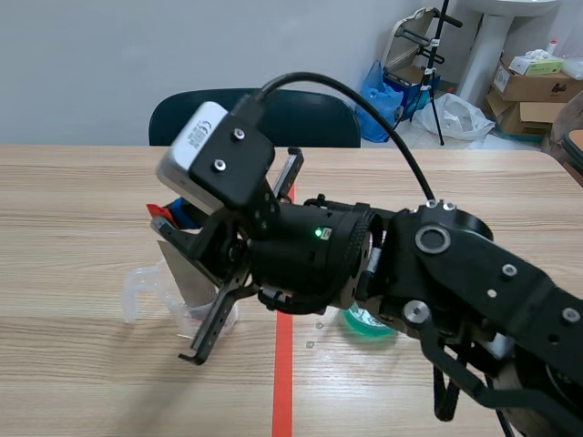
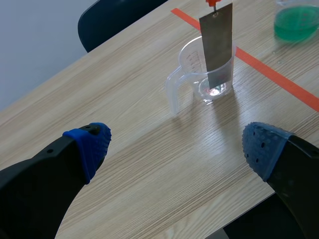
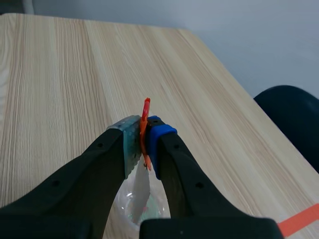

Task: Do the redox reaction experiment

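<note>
**Metal strip (image 2: 217, 45) held hanging in a clear cup by the right gripper**

Nearest the robot, the left gripper (image 2: 177, 149) hovers over bare table (image 2: 119, 94). Its two blue-padded fingers are spread wide and hold nothing. It probably stands clear so the other arm has room to work.

Ahead of it stands a clear measuring cup (image 2: 189, 59) with its handle turned toward the left gripper. The grey metal strip hangs inside it. The strip's long axis runs up and down, close to upright with a slight lean. Its lower short edge points down toward the base of the cup. Whether that edge touches the base cannot be told.

An orange-red tie (image 3: 146, 112) is fixed to the top end of the strip. The right gripper (image 3: 143, 140) reaches in from the right, past the middle of the table, and is directly above the cup. Its fingers are pinched closed on the tie and do not touch the metal. This probably lets the strip dangle freely and keeps the pads away from anything in the cup.

Beyond the cup, an orange-red tape line (image 2: 279, 82) crosses the table. On its far side from the cup, some green liquid (image 2: 297, 22) sits in a clear beaker, well apart from the cup. It is probably the solution for the reaction.

A dark chair (image 1: 319, 123) stands at the far edge of the table.
</note>
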